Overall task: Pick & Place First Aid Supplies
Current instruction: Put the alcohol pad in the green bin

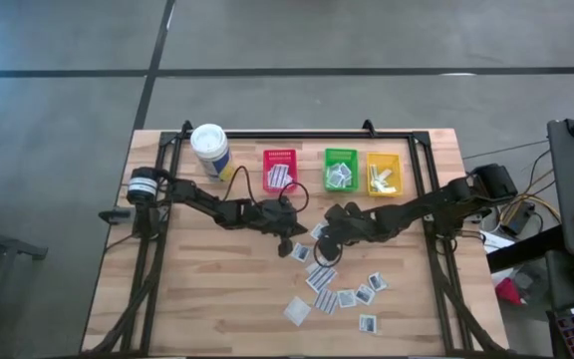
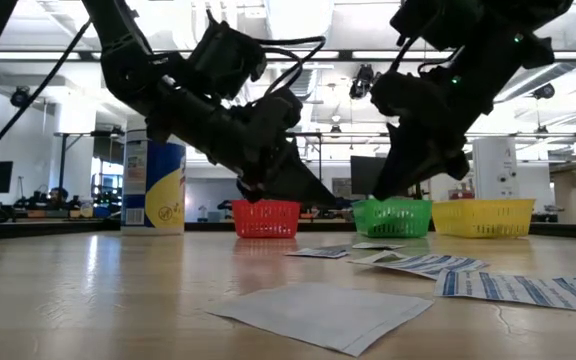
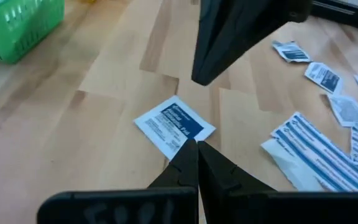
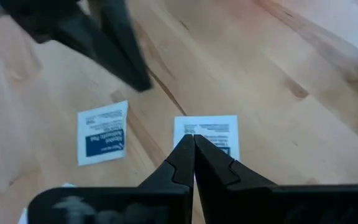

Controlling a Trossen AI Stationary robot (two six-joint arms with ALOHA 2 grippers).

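Several small white packets, some printed in blue, lie flat on the wooden table [image 1: 197, 289] at mid right, among them a striped one [image 1: 319, 277]. My left gripper [image 3: 197, 144] is shut above the table's middle, and a blue-printed packet [image 3: 174, 126] lies on the wood just past its tips. My right gripper [image 4: 193, 138] is shut too and faces the left one from the right. A white packet [image 4: 207, 134] lies under and beyond its tips, another [image 4: 102, 140] beside it. In the low view both grippers hang above the table with packets below them.
At the far edge stand a red bin [image 1: 279, 170], a green bin [image 1: 341, 170] and a yellow bin [image 1: 384, 173], each with packets inside. A white canister with a yellow label [image 1: 210, 150] stands left of them. The table's left half is bare wood.
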